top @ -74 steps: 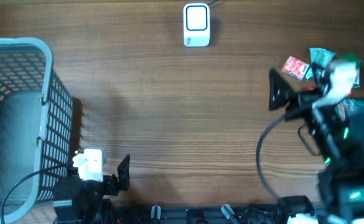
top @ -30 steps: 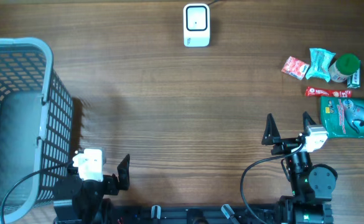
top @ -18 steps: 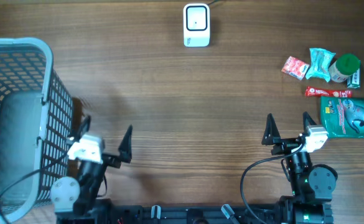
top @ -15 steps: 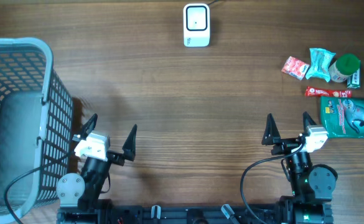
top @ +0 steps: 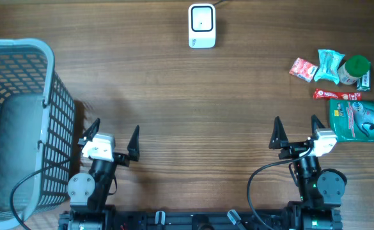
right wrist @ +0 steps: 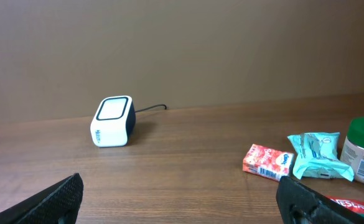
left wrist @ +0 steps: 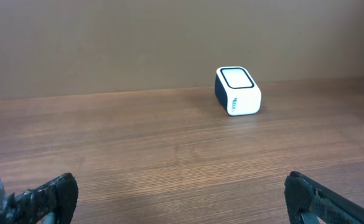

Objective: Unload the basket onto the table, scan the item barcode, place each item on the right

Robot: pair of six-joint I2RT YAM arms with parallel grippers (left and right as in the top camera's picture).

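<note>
Standing low at the near edge of the tabletop (top: 174, 96), both arms point toward the far side. The left gripper (top: 114, 130) is opened wide and holds nothing; in its wrist view the two dark fingertips (left wrist: 48, 194) appear only at the lower corners, with bare wood between them. The right gripper (top: 296, 124) is also fully spread and empty, and its fingertips (right wrist: 60, 196) sit in the lower corners of its own view in the same way.

The barcode scanner (top: 202, 25), a small white box with a dark-framed window on top, stands at the far middle of the tabletop, well apart from both grippers. A thin cable (right wrist: 149, 109) leaves it at the back.

The items to scan lie together at the right side, beyond the right gripper and not touched by it. The red packet (top: 303, 69) is the one most to the left, and in the right wrist view a barcode is visible on its side. Just beside it is the teal packet (top: 329, 65), then the green-lidded jar (top: 354, 69). Nearer to the robot lie the red stick pack (top: 337, 94) and, below it, the green pouch (top: 360, 120), which reaches the right border of the overhead view.

A grey-blue wire basket (top: 60, 128) stands at the left side, just beside the left gripper
</note>
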